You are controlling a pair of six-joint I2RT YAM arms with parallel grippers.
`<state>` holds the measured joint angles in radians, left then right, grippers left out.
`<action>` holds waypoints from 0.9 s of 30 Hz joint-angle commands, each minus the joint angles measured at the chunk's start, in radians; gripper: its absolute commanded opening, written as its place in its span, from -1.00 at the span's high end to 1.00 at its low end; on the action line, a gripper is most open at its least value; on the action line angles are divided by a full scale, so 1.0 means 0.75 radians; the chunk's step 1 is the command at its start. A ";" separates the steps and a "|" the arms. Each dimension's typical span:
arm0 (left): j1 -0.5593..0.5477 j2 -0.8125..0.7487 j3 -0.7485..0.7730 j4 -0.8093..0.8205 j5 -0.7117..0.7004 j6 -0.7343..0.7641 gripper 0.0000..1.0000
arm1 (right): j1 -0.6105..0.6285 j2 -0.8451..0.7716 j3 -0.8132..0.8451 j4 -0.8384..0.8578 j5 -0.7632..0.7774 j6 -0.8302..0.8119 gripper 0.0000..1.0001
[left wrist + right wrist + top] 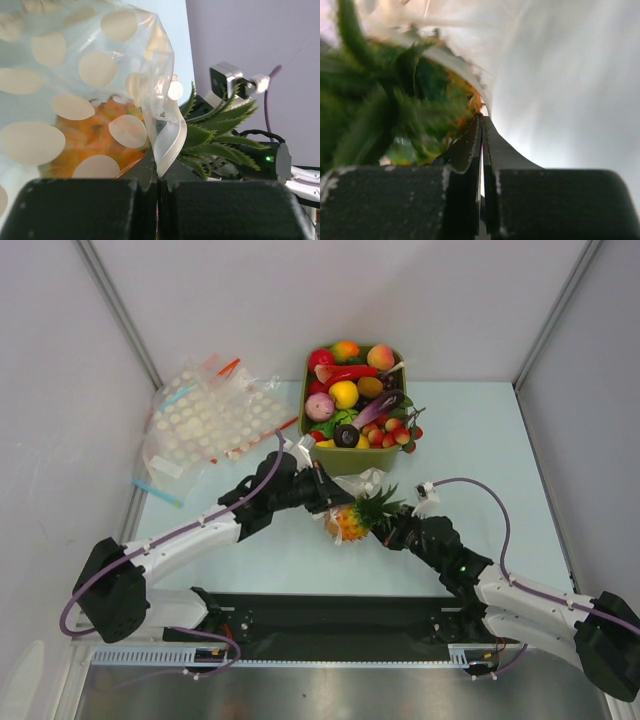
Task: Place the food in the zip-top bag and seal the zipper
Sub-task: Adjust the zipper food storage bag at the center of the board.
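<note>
The pineapple [350, 523] lies mid-table, its orange body inside the zip-top bag [368, 480] and its green crown [380, 505] poking out of the mouth. In the left wrist view the bag [75, 75] is clear film with white dots, and the orange pineapple [95, 135] shows through it. My left gripper [322, 490] [160, 175] is shut on the pale zipper [170, 140] at one end of the mouth. My right gripper [392, 528] [482, 119] is shut at the opposite rim, where the zipper [460, 62] runs into its tips, beside the blurred crown [370, 115].
A green bin [352, 462] heaped with more toy food stands just behind the bag. A pile of dotted bags [205, 420] lies at the back left, with a blue strip [155, 490] near the left wall. Walls close in on both sides.
</note>
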<state>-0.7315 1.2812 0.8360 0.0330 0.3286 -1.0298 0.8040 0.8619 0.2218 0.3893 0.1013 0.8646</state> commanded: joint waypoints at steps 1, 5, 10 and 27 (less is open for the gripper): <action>-0.111 0.002 0.035 0.015 -0.109 -0.122 0.99 | 0.016 0.027 0.125 0.009 0.033 -0.014 0.99; -0.223 0.050 0.025 0.046 -0.193 -0.189 0.99 | 0.022 0.072 0.185 -0.085 0.045 -0.036 0.97; -0.307 0.122 0.041 0.046 -0.270 -0.204 0.99 | 0.024 -0.042 0.181 -0.196 0.071 -0.063 0.96; -0.563 0.470 0.407 -0.179 -0.483 -0.069 0.99 | 0.035 -0.270 0.222 -0.607 0.159 -0.130 0.87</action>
<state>-1.0889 1.5959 1.0821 -0.0250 -0.0860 -1.1198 0.8169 0.6498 0.3035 -0.2283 0.2356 0.7673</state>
